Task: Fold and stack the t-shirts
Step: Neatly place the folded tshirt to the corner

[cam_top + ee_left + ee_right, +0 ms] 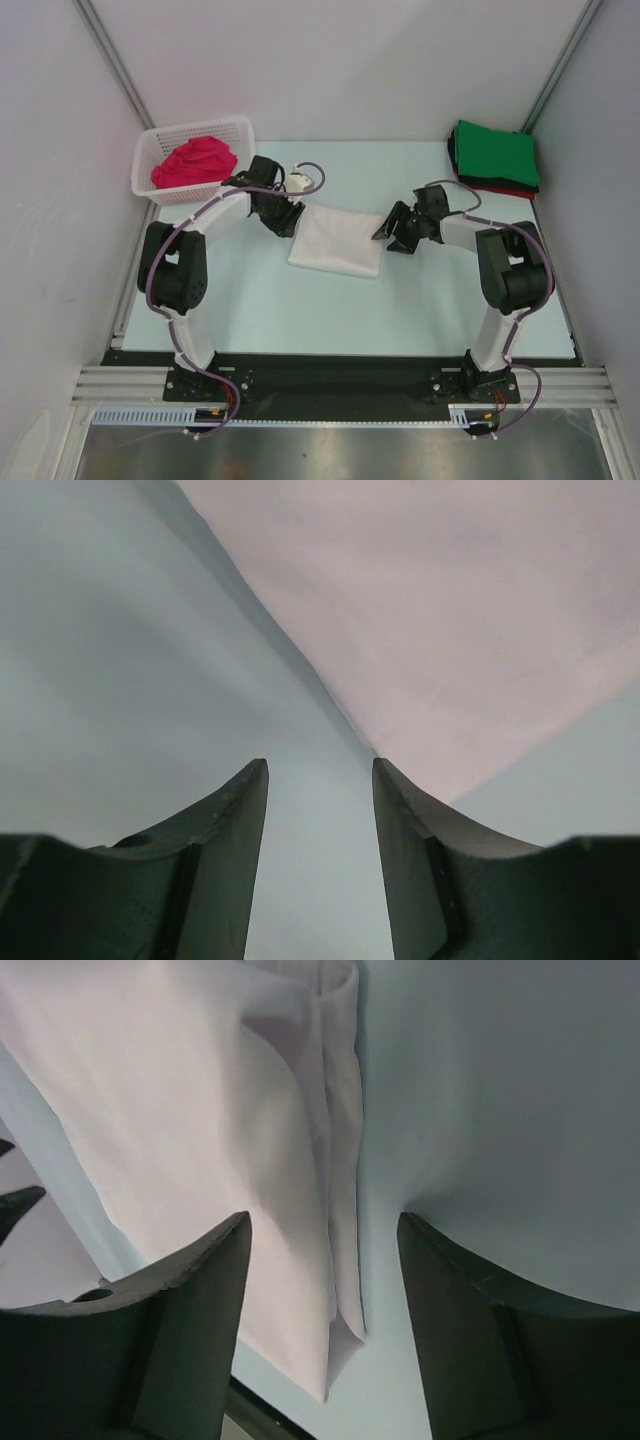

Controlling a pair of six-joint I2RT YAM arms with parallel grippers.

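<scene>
The white t-shirt (335, 242) lay folded into a rectangle at the middle of the table (300, 320). We judged it light, soft and floppy, best pinched through all layers at its folded right edge (342, 1140). Our left gripper (320, 763) stood parted and empty at its left corner. Our right gripper (324, 1217) gaped over the right edge, gripping nothing. The green-topped stack (497, 152) sat back right, and a magenta-red shirt (195, 160) filled the basket (200, 126).
</scene>
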